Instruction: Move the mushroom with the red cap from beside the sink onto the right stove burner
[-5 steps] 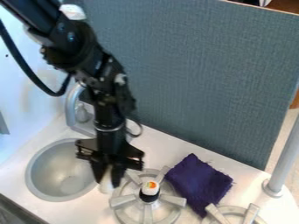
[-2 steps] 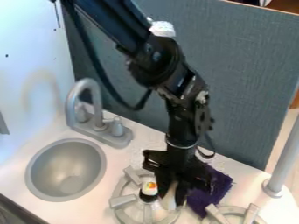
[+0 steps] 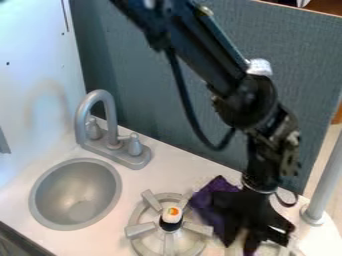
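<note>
To your left is the round grey metal sink, with the grey curved faucet on its far side. Rightward, a small white, orange and black toy piece stands at the middle of the grey round burner. Next lies the dark purple cloth, partly behind your black two-finger gripper, which pinches a narrow pale object between its tips, near side.

The black arm slants in from the top edge, and its pincer hangs at lower right over the purple cloth, a pale object between its fingers. Left of the cloth, a white, orange-topped toy with a black base stands mid-burner. Farther left, a grey faucet rises behind the round sink.
</note>
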`<state>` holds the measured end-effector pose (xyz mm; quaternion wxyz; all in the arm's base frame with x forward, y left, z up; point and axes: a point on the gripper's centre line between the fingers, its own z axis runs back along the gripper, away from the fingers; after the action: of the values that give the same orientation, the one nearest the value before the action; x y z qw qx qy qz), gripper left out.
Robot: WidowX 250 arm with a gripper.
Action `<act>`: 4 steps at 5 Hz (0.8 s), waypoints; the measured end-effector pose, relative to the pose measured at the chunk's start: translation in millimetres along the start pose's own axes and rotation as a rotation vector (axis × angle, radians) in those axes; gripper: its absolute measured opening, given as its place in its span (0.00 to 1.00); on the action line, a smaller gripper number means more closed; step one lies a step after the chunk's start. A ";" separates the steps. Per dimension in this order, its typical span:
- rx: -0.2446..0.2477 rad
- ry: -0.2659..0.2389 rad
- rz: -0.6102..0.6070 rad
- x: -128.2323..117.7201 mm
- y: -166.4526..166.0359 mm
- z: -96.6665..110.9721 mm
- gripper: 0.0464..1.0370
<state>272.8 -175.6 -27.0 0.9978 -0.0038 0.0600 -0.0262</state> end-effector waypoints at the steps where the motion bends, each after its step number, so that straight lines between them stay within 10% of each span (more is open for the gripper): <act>1: 0.005 0.031 -0.040 -4.1 1.7 -0.1 0.29; 4: -0.049 0.072 -0.078 29.9 -36.2 -65.5 0.29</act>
<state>292.7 -213.7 -95.2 0.9929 -0.0295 0.0964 -0.0637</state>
